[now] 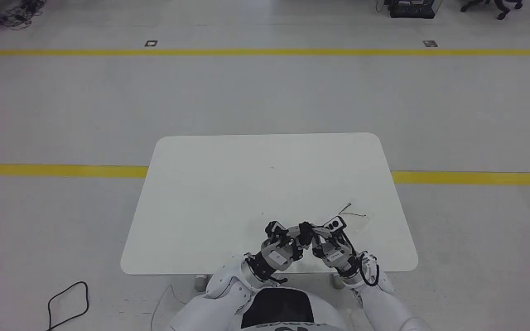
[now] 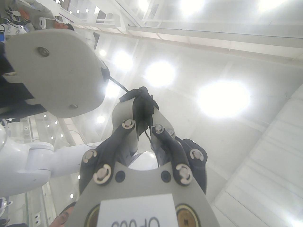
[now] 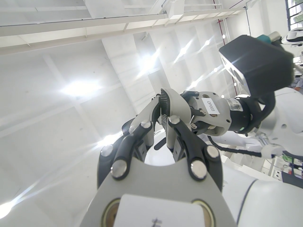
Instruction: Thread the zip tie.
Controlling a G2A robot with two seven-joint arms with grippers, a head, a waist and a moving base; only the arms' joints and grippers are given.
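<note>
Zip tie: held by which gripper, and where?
The left gripper pinches the zip tie in its jaws at a bunched end; head or tail cannot be told. The strap reaches the right gripper.

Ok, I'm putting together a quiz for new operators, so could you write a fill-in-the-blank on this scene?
1. The left gripper is ___ on the thin black plastic zip tie.
2. It meets the right gripper over the edge of the rounded-corner table nearest the ___.
3. That table's top is coloured ___.
Missing: shut; robot; white.
</note>
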